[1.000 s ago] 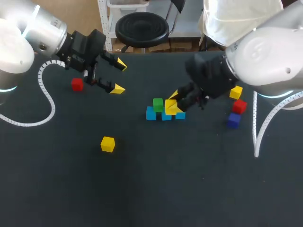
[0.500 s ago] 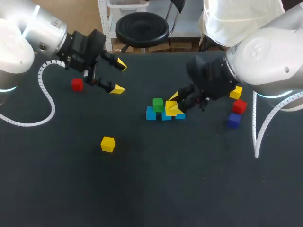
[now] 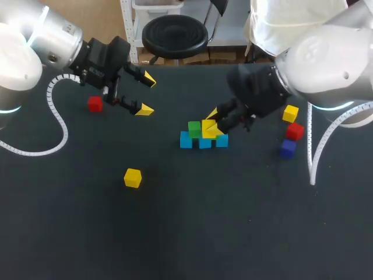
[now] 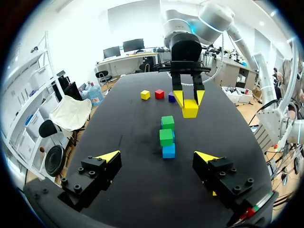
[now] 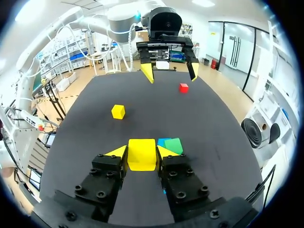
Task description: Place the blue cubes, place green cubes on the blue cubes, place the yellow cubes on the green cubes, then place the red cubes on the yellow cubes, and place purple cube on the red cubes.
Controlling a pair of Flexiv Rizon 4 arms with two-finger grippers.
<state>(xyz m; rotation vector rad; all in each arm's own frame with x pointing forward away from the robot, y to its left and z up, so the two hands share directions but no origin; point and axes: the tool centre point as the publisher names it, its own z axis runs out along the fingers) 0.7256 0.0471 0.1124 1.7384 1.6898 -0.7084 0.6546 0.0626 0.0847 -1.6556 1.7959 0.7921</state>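
Our right gripper point(image 3: 214, 121) sits just right of centre in the head view. It is closed on the held yellow cube point(image 3: 208, 129). In the right wrist view both yellow tips press against opposite sides of that cube point(image 5: 141, 159).

In the head view the cube hangs over the row of three blue cubes point(image 3: 204, 143) at mid-frame. It is right beside a green cube point(image 3: 194, 129), which rests on the left part of that row. We cannot tell whether the held yellow cube touches anything beneath it.

In the left wrist view the row runs straight ahead of our own fingers. The nearest blue cube point(image 4: 168, 151) comes first, then the near green cube point(image 4: 166, 137) and the far green cube point(image 4: 167, 122). Past them is the cube clamped in the right gripper point(image 4: 189, 99).

Our left gripper point(image 3: 147, 94) hangs in the upper left of the head view, spread wide with nothing between its fingers, well apart from the stack. A red cube point(image 3: 95, 104) lies on the tabletop point(image 3: 186, 233) near it, further to the left. The lone yellow cube point(image 3: 133, 177) lies left of centre, lower in the frame.

At the right of the frame three more cubes lie close together. The far yellow cube point(image 3: 290, 114) is uppermost, the second red cube point(image 3: 295, 131) is just below it, and the purple cube point(image 3: 288, 148) is lowest.
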